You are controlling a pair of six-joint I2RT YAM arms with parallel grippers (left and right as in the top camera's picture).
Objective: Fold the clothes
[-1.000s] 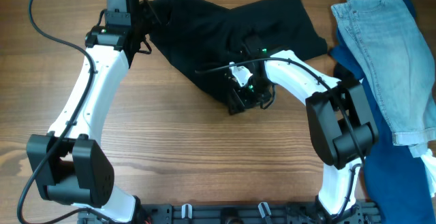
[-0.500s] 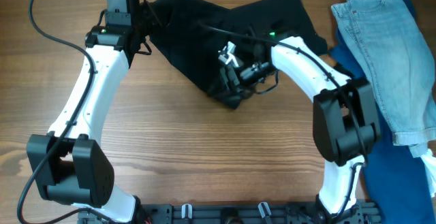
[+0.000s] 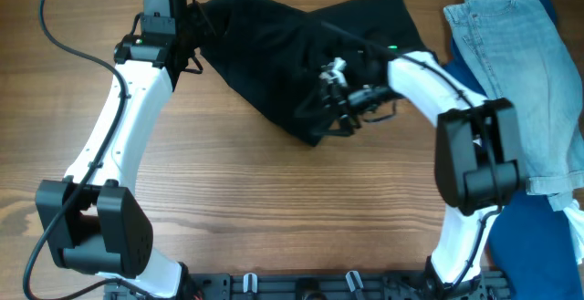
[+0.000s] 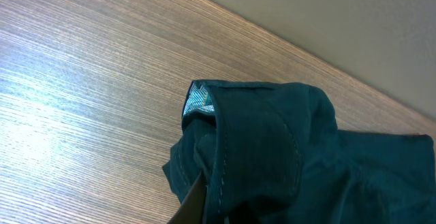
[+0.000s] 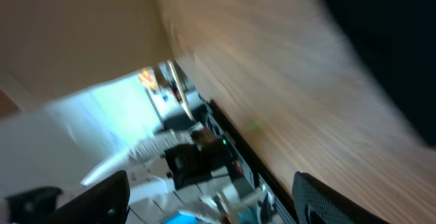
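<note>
The black garment (image 3: 301, 40) lies crumpled at the back middle of the table, its lower tip pointing to the front. My left gripper (image 3: 190, 17) is shut on its back left corner. In the left wrist view the fabric (image 4: 286, 142) is pinched between the fingers (image 4: 225, 210), and a small pale label (image 4: 197, 101) shows at the edge. My right gripper (image 3: 330, 108) hovers over the garment's lower right part. In the right wrist view its fingers (image 5: 211, 203) are wide apart and empty, with the dark fabric (image 5: 388, 40) at the upper right.
Light blue denim jeans (image 3: 516, 72) lie at the right edge on top of dark blue fabric (image 3: 529, 236). Bare wooden table (image 3: 274, 209) spans the front. A black rail (image 3: 319, 286) runs along the front edge.
My right gripper has lifted off the garment's lower tip, moved to the right and turned. The left arm and the garment's corner have not moved.
</note>
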